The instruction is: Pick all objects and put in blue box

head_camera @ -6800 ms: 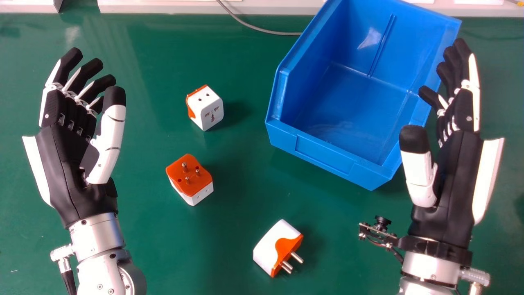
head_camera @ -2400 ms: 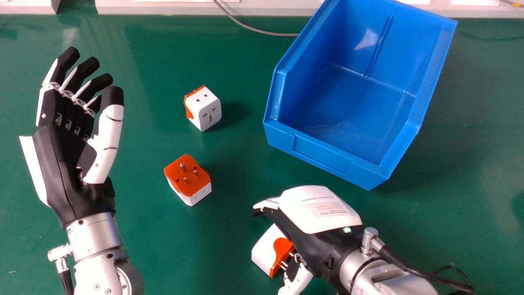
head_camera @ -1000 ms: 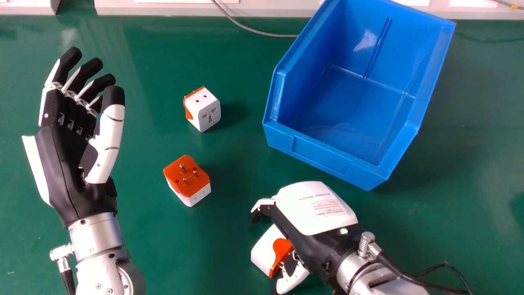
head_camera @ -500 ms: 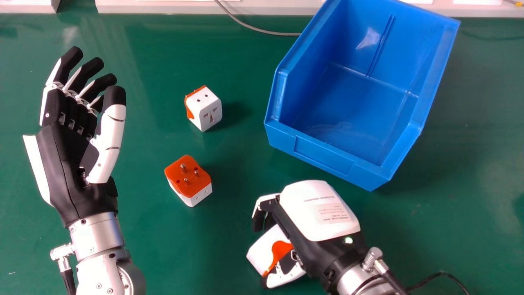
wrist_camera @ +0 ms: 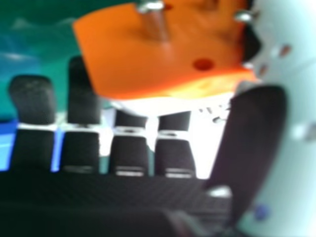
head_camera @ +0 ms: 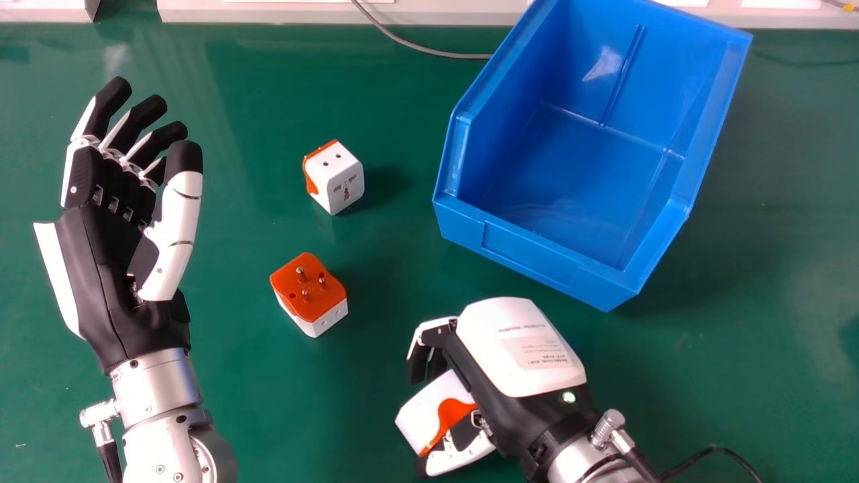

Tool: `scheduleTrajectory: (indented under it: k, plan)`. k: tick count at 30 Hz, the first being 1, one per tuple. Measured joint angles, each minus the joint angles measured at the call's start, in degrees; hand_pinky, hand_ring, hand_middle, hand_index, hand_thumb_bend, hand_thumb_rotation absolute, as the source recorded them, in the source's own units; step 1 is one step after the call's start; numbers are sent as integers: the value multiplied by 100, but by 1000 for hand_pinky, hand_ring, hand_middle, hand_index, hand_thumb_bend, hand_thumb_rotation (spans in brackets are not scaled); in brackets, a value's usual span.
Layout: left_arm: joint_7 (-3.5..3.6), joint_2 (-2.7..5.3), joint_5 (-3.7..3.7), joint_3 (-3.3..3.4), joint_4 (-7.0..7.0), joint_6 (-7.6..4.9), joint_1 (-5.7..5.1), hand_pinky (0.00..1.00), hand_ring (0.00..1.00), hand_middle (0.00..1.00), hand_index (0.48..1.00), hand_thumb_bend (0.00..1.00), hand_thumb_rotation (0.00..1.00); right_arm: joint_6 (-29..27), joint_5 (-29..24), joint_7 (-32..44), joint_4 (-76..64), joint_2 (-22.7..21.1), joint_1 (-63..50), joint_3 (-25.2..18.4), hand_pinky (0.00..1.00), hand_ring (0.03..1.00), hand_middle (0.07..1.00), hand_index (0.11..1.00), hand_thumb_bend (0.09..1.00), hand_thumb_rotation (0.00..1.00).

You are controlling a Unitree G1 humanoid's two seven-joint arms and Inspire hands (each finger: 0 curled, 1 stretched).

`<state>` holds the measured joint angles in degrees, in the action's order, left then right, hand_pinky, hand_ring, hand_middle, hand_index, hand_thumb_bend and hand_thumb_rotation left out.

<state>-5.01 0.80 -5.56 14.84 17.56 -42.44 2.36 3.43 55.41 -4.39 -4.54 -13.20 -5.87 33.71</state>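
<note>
Head view, five o'clock: the right hand [head_camera: 517,355] curls round a plug [head_camera: 426,412]; prongs [wrist_camera: 155,24] near its thumb [wrist_camera: 254,140] could let it twist free before the blue box [head_camera: 527,251], two o'clock. Left hand [head_camera: 97,268], nine o'clock, relaxed.

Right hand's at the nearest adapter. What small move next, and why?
Probably tighten the right hand slightly before lifting: its fingers curl over the white-and-orange adapter's far side and its thumb lies by the orange side, but I can't tell whether the hold is firm.
</note>
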Motion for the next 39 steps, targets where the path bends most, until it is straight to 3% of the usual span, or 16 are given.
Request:
scheduleTrajectory:
  k: [7, 12, 30, 39]
  plan:
    - [2, 1, -1, -2, -1, 1, 0, 649, 708, 770, 804, 645, 399, -346, -369, -260, -1, 7, -6, -103, 211, 295, 423, 492, 523, 0]
    - [-3, 2, 1, -2, -1, 1, 0, 648, 709, 770, 804, 643, 397, -621, -377, -704, -3, 17, -12, -169, 248, 327, 441, 513, 517, 0]
    - [-12, 4, 3, 7, 2, -2, 0, 648, 708, 767, 803, 640, 396, -949, -556, -1052, -621, 126, -389, -443, 313, 382, 482, 520, 507, 0]
    - [-56, 3, 26, 9, 36, -2, 1, 644, 704, 766, 802, 637, 397, -1396, -540, -1807, -713, 223, -384, -731, 322, 411, 496, 499, 502, 0]
